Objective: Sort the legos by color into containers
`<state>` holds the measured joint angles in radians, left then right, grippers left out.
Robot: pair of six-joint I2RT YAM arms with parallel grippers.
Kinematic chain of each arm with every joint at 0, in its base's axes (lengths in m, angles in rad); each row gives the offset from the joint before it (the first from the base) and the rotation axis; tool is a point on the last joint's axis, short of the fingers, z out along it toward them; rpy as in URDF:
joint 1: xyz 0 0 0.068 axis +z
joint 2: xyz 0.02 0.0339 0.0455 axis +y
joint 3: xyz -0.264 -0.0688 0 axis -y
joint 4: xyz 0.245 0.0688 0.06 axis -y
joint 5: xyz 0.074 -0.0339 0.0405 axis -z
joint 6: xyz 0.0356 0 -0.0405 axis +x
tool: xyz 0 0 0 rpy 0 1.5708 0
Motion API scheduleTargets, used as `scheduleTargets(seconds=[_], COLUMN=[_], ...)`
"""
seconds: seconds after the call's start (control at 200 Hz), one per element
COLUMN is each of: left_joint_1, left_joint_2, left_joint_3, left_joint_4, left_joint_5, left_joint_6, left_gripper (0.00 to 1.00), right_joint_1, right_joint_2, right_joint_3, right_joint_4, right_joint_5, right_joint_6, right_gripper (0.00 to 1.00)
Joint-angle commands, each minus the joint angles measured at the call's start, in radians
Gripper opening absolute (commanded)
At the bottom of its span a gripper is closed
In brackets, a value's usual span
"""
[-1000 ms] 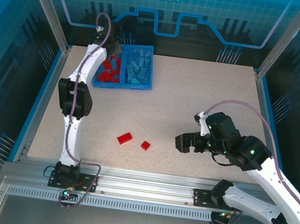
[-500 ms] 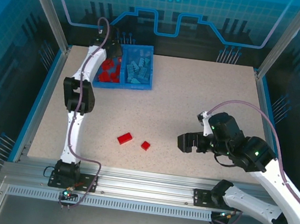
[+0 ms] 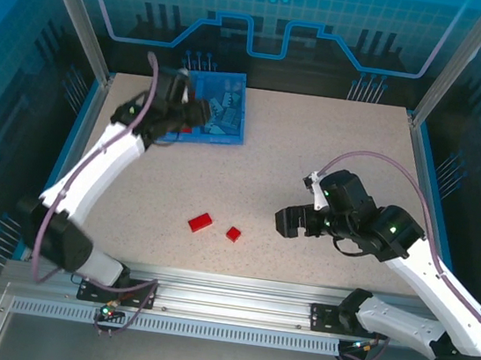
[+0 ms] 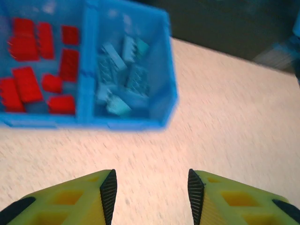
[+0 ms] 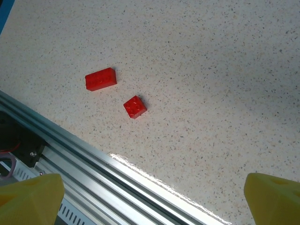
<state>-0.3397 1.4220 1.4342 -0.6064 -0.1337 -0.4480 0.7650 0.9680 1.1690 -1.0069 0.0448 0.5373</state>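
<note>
The blue bin (image 3: 243, 114) stands at the table's far left. In the left wrist view its left compartment holds several red legos (image 4: 28, 84), and light blue legos (image 4: 119, 79) fill the right one past the middle wall (image 4: 86, 70). My left gripper (image 3: 192, 111) hovers by the bin's near side, open (image 4: 149, 192), with bare table between its fingers. Two red legos, a long one (image 3: 200, 222) (image 5: 100, 78) and a small one (image 3: 233, 233) (image 5: 135, 106), lie loose near the front edge. My right gripper (image 3: 292, 222) (image 5: 152, 201) hangs wide open, to the right of them and above the table.
An aluminium rail (image 5: 93, 173) runs along the table's front edge, close to the loose bricks. Blue frame walls (image 3: 77, 141) bound the left and right sides. Bare speckled tabletop (image 3: 333, 148) stretches between the bin and the right arm.
My left arm has drawn back from over the bin's red compartment, its elbow swinging left and down, and its jaws have opened. My right gripper has barely moved.
</note>
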Motion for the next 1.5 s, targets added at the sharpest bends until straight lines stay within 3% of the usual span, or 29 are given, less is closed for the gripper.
scheduleTargets(seconds=[0.0, 0.235, 0.34, 0.465, 0.53, 0.645, 0.78, 1.01, 1.156, 1.251, 1.386, 1.496], left_joint_1=[-0.061, -0.172, -0.196, -0.198, -0.202, -0.231, -0.252, -0.261, -0.262, -0.268, -0.281, -0.298], left_joint_2=[-0.063, -0.18, -0.115, -0.007, 0.035, 0.097, 0.173, 0.224, 0.192, 0.175, 0.118, 0.073], left_joint_3=[-0.206, -0.545, -0.586, -0.562, -0.555, -0.559, -0.546, -0.554, -0.564, -0.582, -0.617, -0.643], left_joint_4=[-0.022, -0.009, 0.029, 0.028, 0.04, 0.078, 0.066, 0.048, 0.03, 0.018, -0.002, -0.008], left_joint_5=[-0.07, -0.024, 0.016, 0.063, 0.113, 0.161, 0.092, 0.052, 0.004, 0.024, -0.007, -0.015], left_joint_6=[0.042, -0.029, -0.004, 0.068, 0.109, 0.134, 0.121, 0.053, -0.076, -0.132, -0.185, -0.194], left_gripper=[0.49, 0.56, 0.68, 0.94, 0.97, 0.97, 0.89, 0.59, 0.44, 0.45, 0.64, 0.61], right_joint_1=[-0.001, -0.009, -0.011, -0.011, -0.011, -0.012, -0.012, -0.012, -0.012, -0.012, -0.013, -0.013], right_joint_2=[0.006, 0.016, 0.041, 0.075, 0.075, 0.057, 0.05, 0.063, 0.063, 0.067, 0.068, 0.072], right_joint_3=[0.031, 0.0, 0.008, 0.042, 0.042, 0.02, 0.017, 0.024, 0.023, 0.027, 0.02, 0.018], right_joint_4=[0.016, 0.063, 0.07, 0.023, 0.013, 0.033, 0.05, 0.033, 0.039, 0.039, 0.044, 0.049], right_joint_5=[-0.013, -0.032, -0.055, -0.068, -0.067, -0.054, -0.056, -0.059, -0.06, -0.065, -0.068, -0.072], right_joint_6=[-0.038, -0.037, -0.037, -0.035, -0.033, -0.02, -0.007, -0.011, -0.01, -0.009, -0.007, -0.008], right_gripper=[1.0, 1.0, 1.0, 1.0, 1.0, 1.0, 1.0, 1.0, 1.0, 1.0, 1.0, 1.0])
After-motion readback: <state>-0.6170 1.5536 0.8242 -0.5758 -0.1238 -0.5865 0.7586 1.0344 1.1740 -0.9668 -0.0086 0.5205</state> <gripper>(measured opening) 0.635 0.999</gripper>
